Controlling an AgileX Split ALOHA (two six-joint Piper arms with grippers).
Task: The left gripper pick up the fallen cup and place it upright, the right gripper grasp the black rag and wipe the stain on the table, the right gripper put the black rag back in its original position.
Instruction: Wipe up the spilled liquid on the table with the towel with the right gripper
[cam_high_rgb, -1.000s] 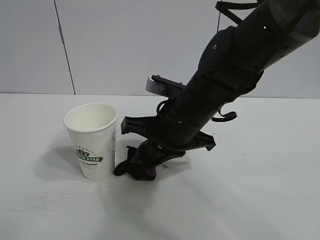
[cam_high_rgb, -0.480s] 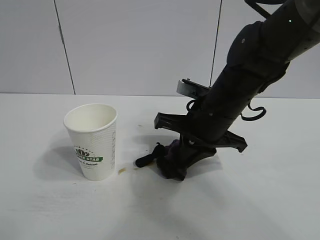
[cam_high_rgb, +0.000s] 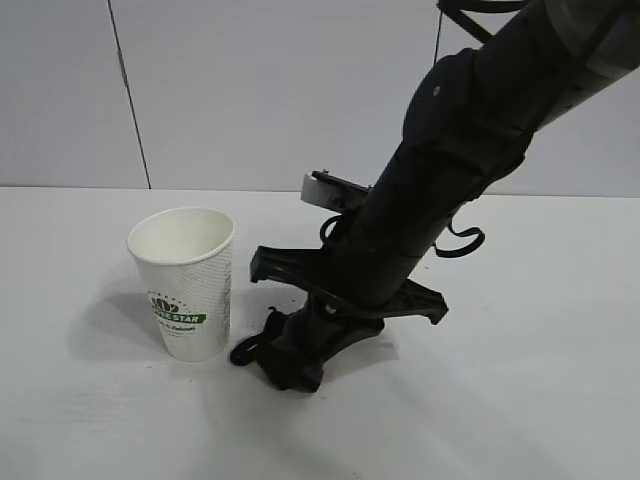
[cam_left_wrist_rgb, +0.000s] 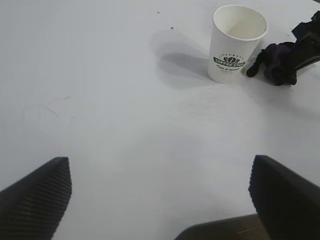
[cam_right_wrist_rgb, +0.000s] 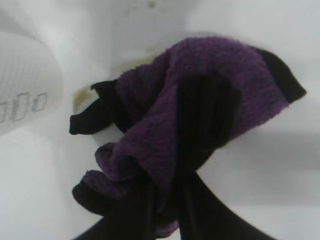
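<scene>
The cup (cam_high_rgb: 184, 282) is seen standing upright on the table (cam_high_rgb: 520, 400), mouth up, logo facing the exterior camera; its inside appears empty.

The right gripper (cam_high_rgb: 290, 372) is angled steeply down at the tabletop just beside the cup's base, on the exterior view's right of it; its fingers are clamped on the black rag (cam_high_rgb: 285, 352), which is pressed against the table; the jaws are nearly together with cloth bunched between them. In the right wrist view the black rag (cam_right_wrist_rgb: 185, 125) shows purple folds spread past the fingers (cam_right_wrist_rgb: 200, 210), with a black strap end trailing toward the cup wall.

The stain (cam_right_wrist_rgb: 82, 95) is visible as a thin amber smear at the rag's edge, between rag and cup; a small speck lies farther off on the white surface; most of the wet patch is hidden under the cloth.

The left gripper (cam_left_wrist_rgb: 160, 200) is held apart from the cup, over bare table; its jaws are spread wide; nothing is between them.
</scene>
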